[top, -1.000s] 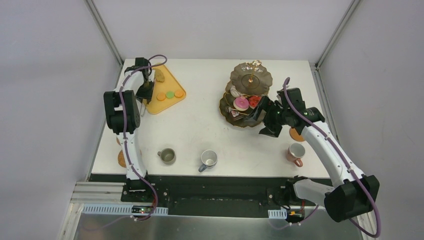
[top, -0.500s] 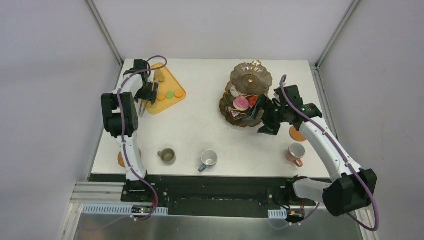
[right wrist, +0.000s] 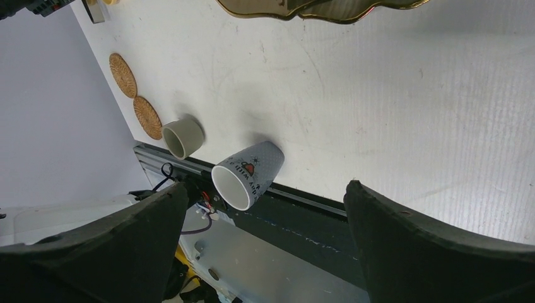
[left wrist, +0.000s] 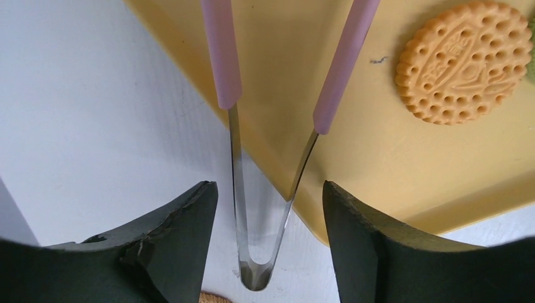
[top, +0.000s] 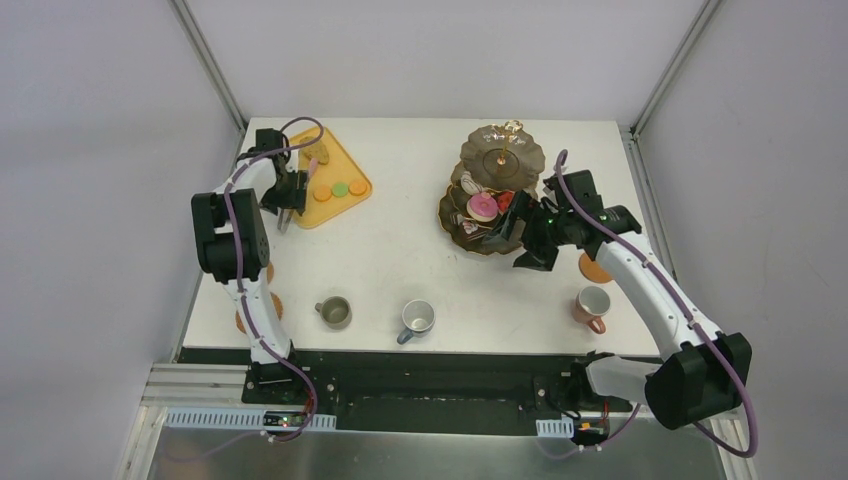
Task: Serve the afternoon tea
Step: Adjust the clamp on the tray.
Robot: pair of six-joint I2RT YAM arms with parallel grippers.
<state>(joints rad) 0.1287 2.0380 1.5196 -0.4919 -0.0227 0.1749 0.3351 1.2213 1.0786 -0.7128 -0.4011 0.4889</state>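
Observation:
The dark gold-rimmed stand holds a pink doughnut, a red doughnut and small cakes. My right gripper hovers open at the stand's front right edge, holding nothing. Orange biscuits and a green biscuit lie on the yellow-orange tray. My left gripper is open over the tray's near corner. The bend of the pink-handled tongs lies between its fingers with a gap on each side. An olive mug, a grey-blue mug and a pink mug stand near the front edge.
Two brown coasters lie at the front left of the table, and another coaster sits partly under the right arm. A brown cake is at the tray's far end. The right wrist view shows the grey-blue mug and the table's front rail below.
My left gripper has opened and let go of the tongs, which now rest on the tray's edge; the arm has shifted slightly left. The right gripper has edged left towards the stand.

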